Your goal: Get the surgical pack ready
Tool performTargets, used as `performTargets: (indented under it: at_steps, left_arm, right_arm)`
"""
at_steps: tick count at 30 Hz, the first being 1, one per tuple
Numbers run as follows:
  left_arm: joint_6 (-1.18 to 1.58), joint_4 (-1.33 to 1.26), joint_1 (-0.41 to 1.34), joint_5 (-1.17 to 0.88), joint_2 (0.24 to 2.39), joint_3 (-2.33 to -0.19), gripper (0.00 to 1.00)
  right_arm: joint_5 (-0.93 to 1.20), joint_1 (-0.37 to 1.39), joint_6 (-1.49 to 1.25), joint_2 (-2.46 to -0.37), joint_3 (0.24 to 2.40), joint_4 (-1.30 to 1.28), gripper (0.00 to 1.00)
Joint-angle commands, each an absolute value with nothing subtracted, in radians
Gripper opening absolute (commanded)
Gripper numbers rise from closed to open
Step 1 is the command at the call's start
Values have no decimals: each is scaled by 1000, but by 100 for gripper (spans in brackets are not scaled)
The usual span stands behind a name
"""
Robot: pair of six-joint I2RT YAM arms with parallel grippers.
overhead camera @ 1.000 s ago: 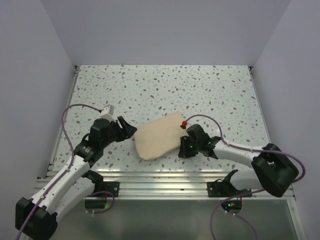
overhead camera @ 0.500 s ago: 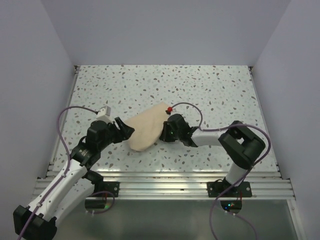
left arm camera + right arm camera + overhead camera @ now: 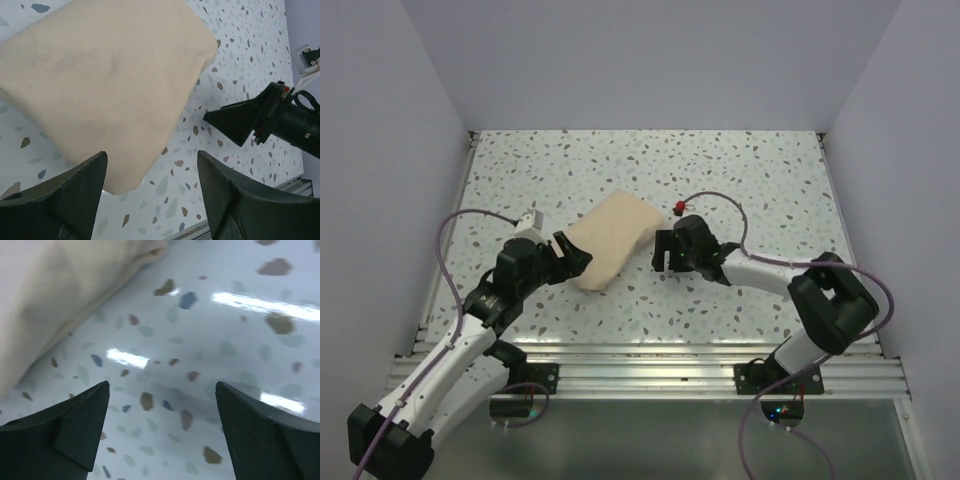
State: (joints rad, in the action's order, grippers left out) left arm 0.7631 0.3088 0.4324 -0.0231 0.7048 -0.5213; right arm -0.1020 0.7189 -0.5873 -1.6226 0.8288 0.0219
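A: Surface: white tabletop with grey and brown speckles. Pale lilac walls stand on three sides, and a ribbed aluminium rail runs along the near edge.

B: Noted. Task item?

A: The surgical pack is a plain matte tan cloth folded into a compact bundle. It lies flat and slanted on the table, between the two pincers.

B: Left pincer?

A: Released. In its wrist view the pincer holds its black fingers spread wide. The pack fills the space just ahead, and its near corner reaches into the gap. One fingertip overlaps the cloth edge, but I cannot tell whether it touches.

B: Right pincer?

A: Also released. In its own wrist view the pincer has parted fingers with speckled tabletop between them. The pack sits ahead and to the left of them, near but apart. From above, this pincer stands just beside the pack's right edge.

B: Other items?

A: A purple cable loops over the left arm. A small red part sits on the cable just beyond the right pincer.
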Motion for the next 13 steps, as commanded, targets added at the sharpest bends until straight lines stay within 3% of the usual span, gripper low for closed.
performTargets:
  at_steps: [1, 9, 13]
  left_arm:
    - [752, 219, 434, -40, 719, -511, 77]
    - [776, 72, 433, -60, 766, -436, 82]
    - [798, -17, 433, -55, 747, -384, 85]
  right_arm:
    - [-78, 612, -506, -1491, 744, -83, 98]
    - [-2, 583, -462, -1385, 695, -129, 99]
    - [81, 572, -462, -1352, 611, -3, 99]
